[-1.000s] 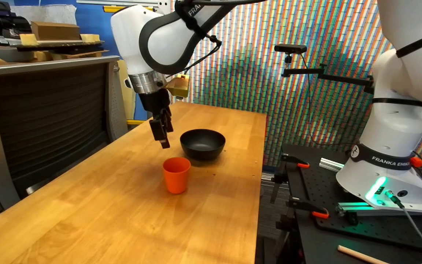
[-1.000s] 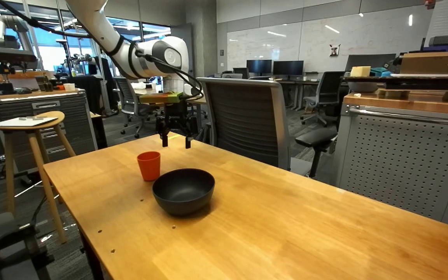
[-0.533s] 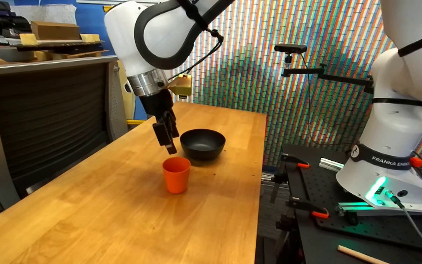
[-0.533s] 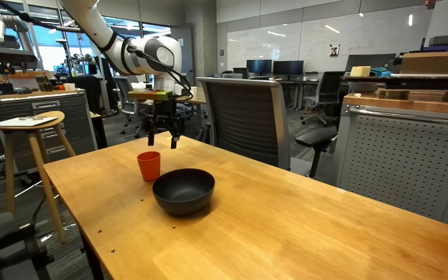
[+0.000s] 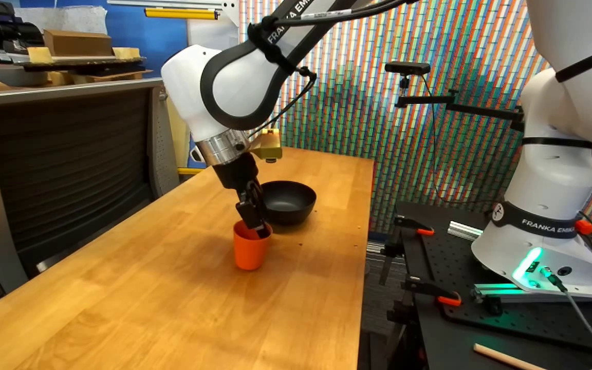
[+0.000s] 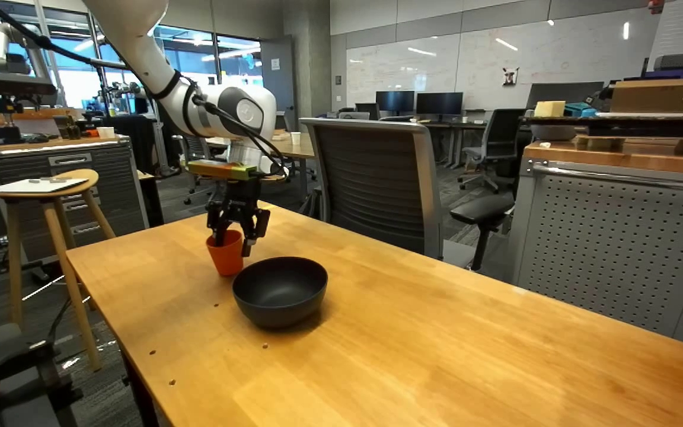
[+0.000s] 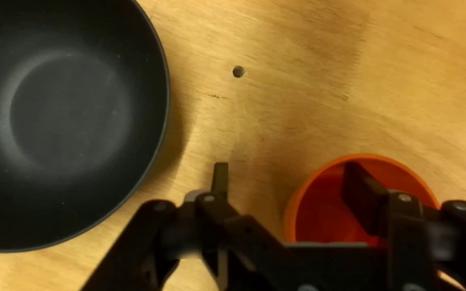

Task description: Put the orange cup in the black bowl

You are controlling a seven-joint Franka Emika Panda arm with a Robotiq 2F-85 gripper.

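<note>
On the honey-coloured wooden desk (image 6: pixel 466 344), the tapered orange plastic cup (image 5: pixel 251 253) stands beside the round black bowl (image 6: pixel 280 296); dark fingers (image 7: pixel 360 194) gape, one inside the cup; grasping seems in hand; next, pinch its wall, then clear the bowl's close rim; a dark ribbed-back chair (image 6: pixel 371 184) flanks the desk.

On the table (image 6: pixel 448 344), the cup (image 5: pixel 251 253) is standing near but apart from the bowl (image 6: pixel 280 293). In the wrist view, the bowl is lying left of the cup; one finger of my gripper (image 7: pixel 286 167) is hanging inside the cup, the other outside, between cup and bowl. In an exterior view, the bowl is sitting before the cup and to its right, a chair (image 6: pixel 374 184) is standing behind the table, and a stool (image 6: pixel 83 179) to the table's left.
</note>
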